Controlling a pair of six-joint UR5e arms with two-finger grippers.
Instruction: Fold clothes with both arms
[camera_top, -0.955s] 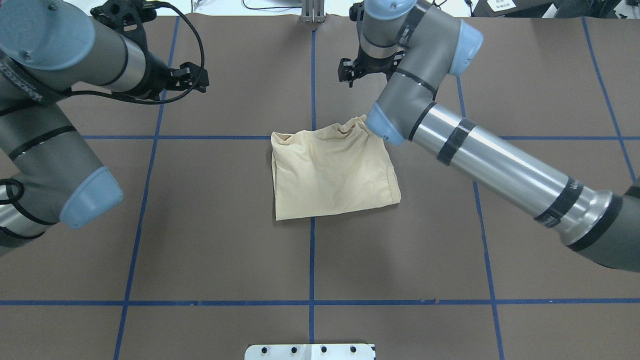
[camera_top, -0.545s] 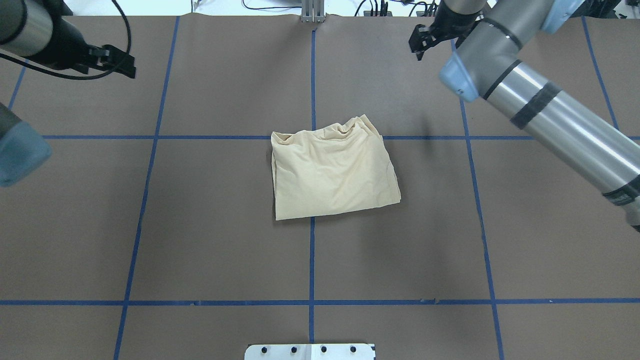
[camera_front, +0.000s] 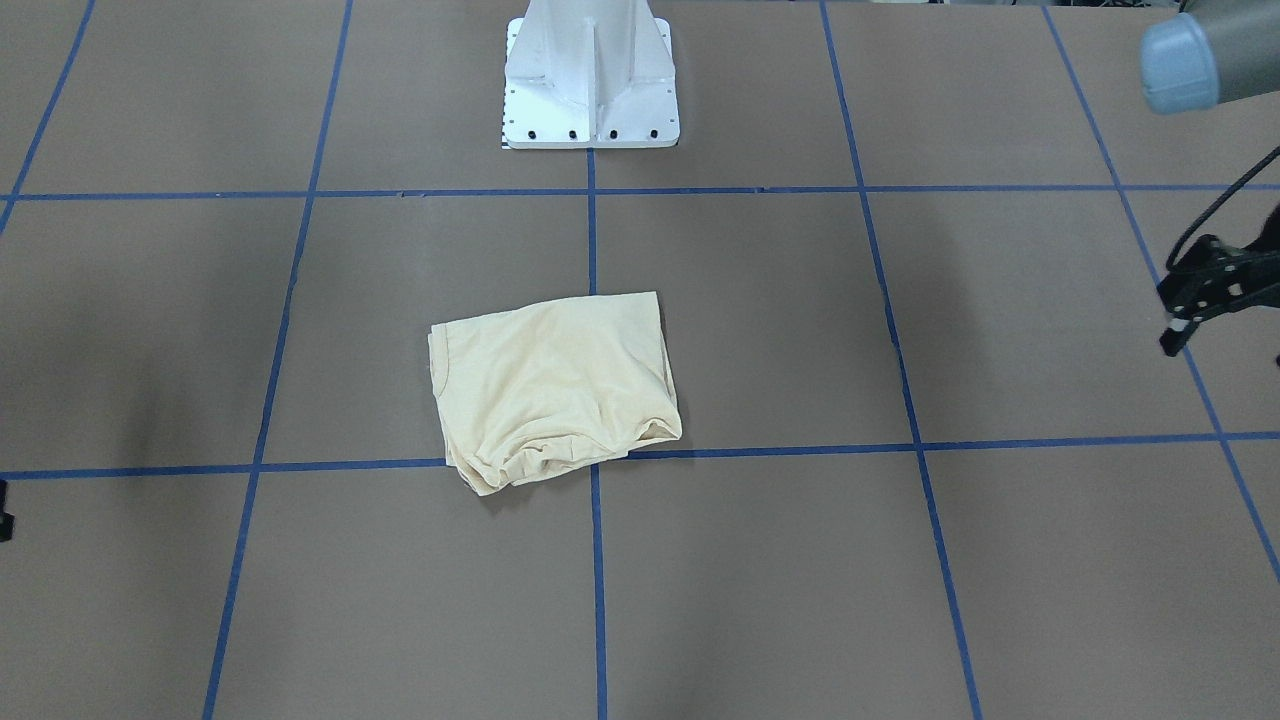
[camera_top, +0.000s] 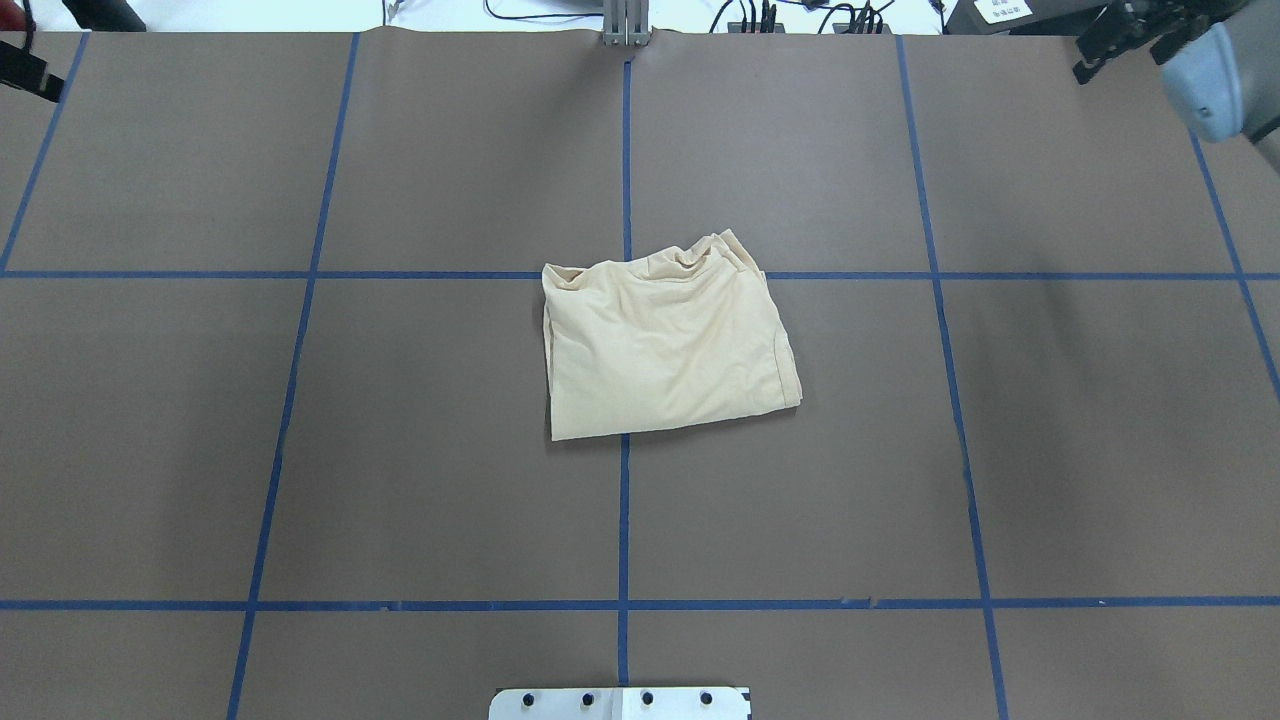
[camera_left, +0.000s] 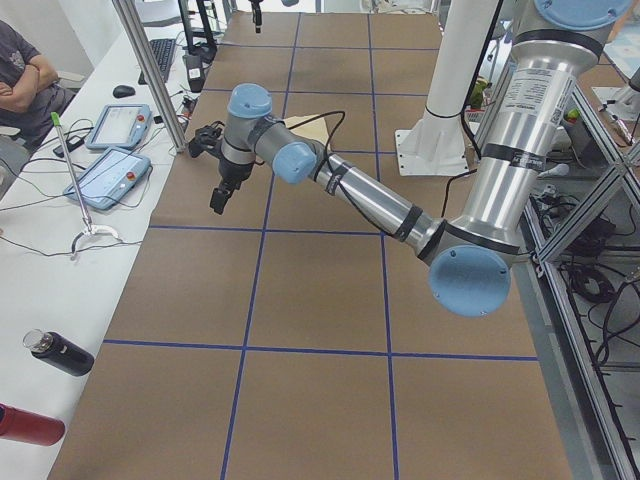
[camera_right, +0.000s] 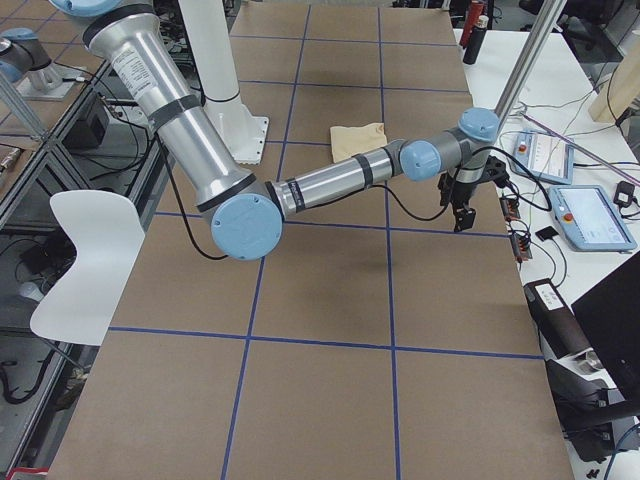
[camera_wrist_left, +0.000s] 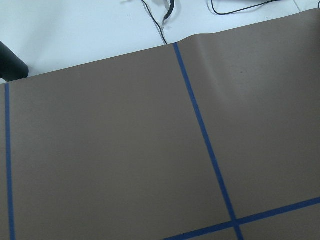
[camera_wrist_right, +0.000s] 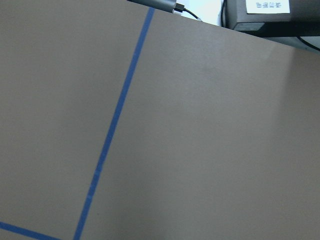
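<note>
The cream-yellow shirt (camera_top: 665, 340) lies folded into a rough rectangle at the middle of the table, with bunched wrinkles along its far edge. It also shows in the front view (camera_front: 555, 385) and the right side view (camera_right: 358, 138). Its print and neck label are hidden. My left gripper (camera_front: 1168, 318) hangs empty, jaws apart, far out on my left; only a sliver of it shows in the overhead view (camera_top: 30, 72). My right gripper (camera_top: 1090, 55) is empty at the far right corner, over the table edge (camera_right: 458, 215). Its jaws are open.
The brown table cover carries a blue tape grid (camera_top: 624, 520). The white pedestal base (camera_front: 590, 90) stands at the robot's side. Beyond the far edge are an operator desk with tablets (camera_left: 110, 150), bottles (camera_left: 60, 352) and a seated person (camera_left: 20, 80).
Both arms have swung outward from beside the shirt to the table's far corners. The shirt has not moved.
</note>
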